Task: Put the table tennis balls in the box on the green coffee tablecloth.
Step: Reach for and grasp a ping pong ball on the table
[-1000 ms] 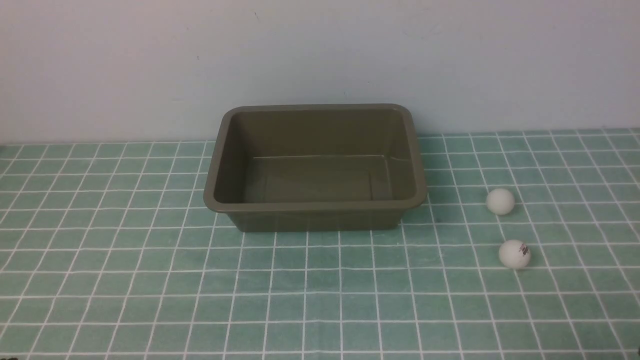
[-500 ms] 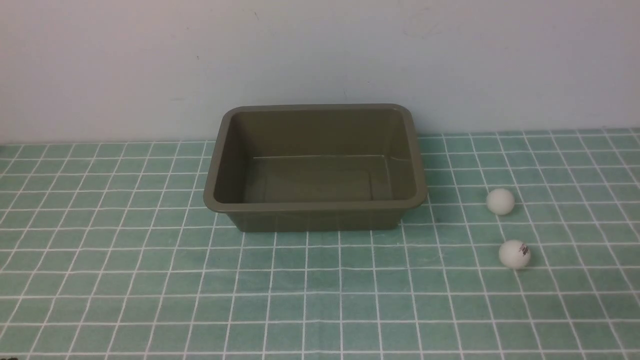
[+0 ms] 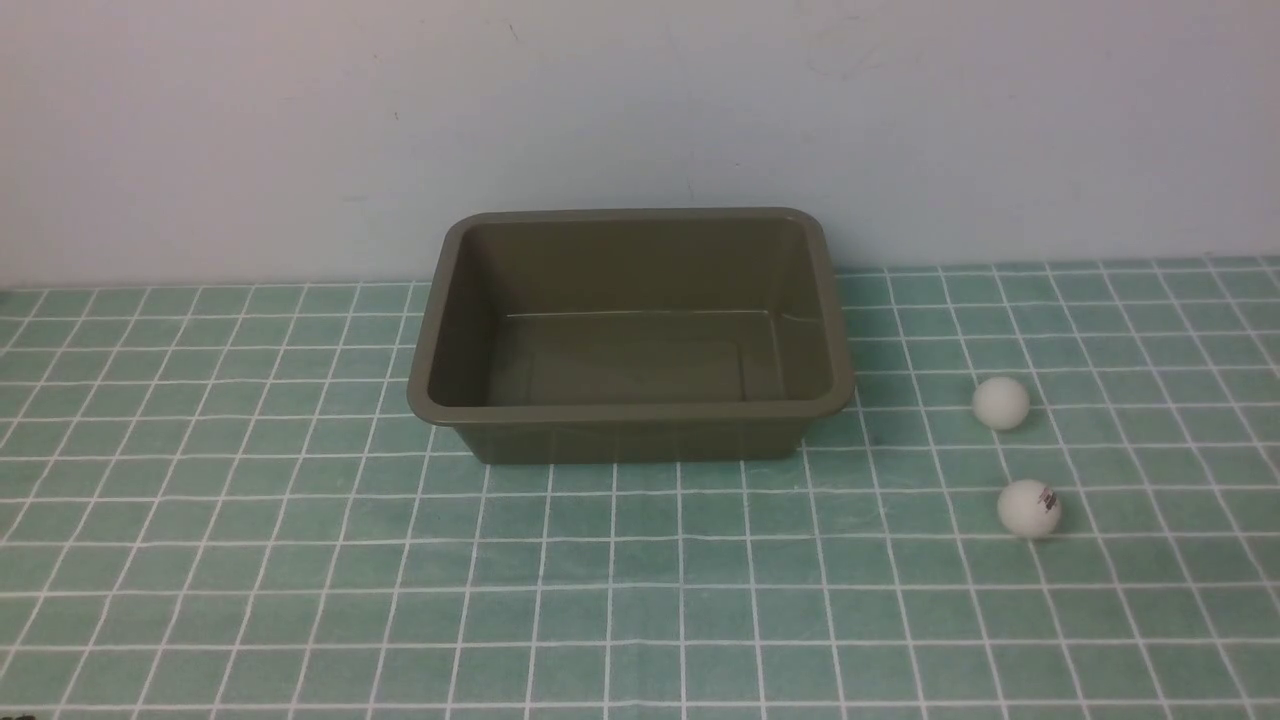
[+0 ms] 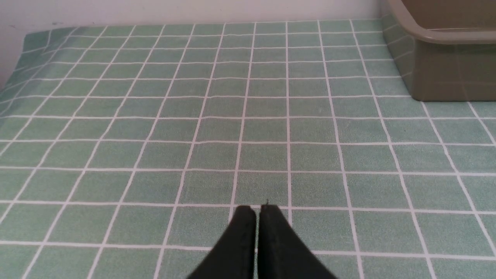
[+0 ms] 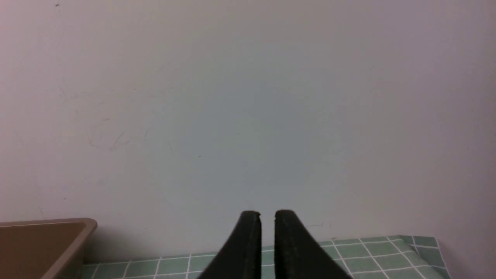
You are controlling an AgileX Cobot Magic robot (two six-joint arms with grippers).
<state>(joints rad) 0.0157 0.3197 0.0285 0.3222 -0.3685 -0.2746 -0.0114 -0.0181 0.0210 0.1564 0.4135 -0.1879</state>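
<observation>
The olive-brown box [image 3: 630,412] stands empty at the back middle of the green coffee tablecloth [image 3: 300,560]. Two white table tennis balls lie on the cloth to its right: a plain one [image 3: 1000,403] and, nearer, one with a dark logo [image 3: 1029,508]. Neither gripper shows in the front view. In the left wrist view my left gripper [image 4: 257,209] is shut and empty, low over bare cloth, with the box's corner [image 4: 445,66] ahead of it to one side. My right gripper [image 5: 267,213] faces the wall, its fingers almost together with nothing between them. The box's rim [image 5: 42,244] lies off to its side.
A pale wall [image 3: 640,120] rises right behind the box. The cloth's folded far right corner [image 5: 422,248] meets that wall. The cloth's left edge [image 4: 27,50] shows in the left wrist view.
</observation>
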